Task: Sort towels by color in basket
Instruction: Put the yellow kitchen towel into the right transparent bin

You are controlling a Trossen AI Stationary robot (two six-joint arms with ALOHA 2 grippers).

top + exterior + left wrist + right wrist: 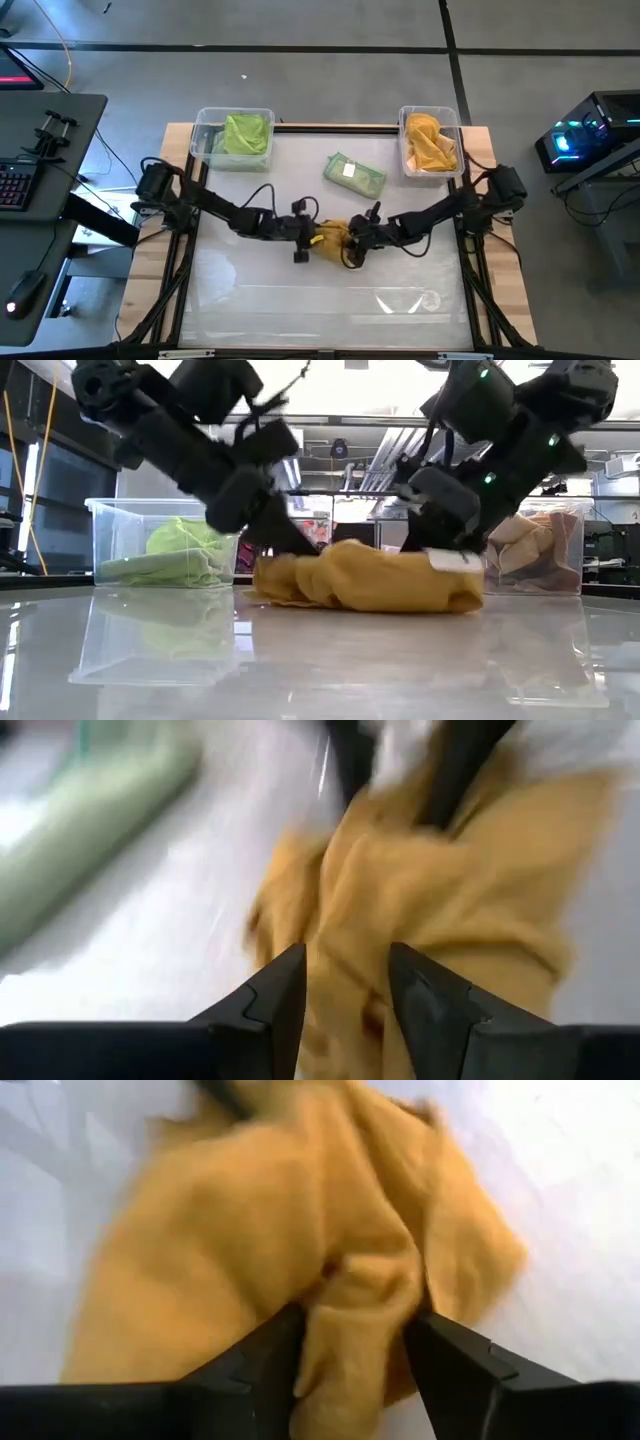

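A mustard yellow towel lies crumpled on the middle of the table, and it also shows in the low view. My left gripper is at its left end and my right gripper at its right end, each part open. A pale green towel lies folded on the table farther back, touched by nothing. A lime green towel sits in the far-left bin. Another mustard towel sits in the far-right bin. My left gripper is part open over the mustard towel's left end, slanting down from the table's left. The towel rests on the table. My right gripper is part open around a thick bunch of several layers at the towel's right end, slanting down from the right. The cloth lies slack on the table.
Two clear plastic bins stand at the table's far edge, one on the left and one on the right. A low frame rims the table. Bare tabletop stretches toward the near edge. Desks and equipment stand beside the table.
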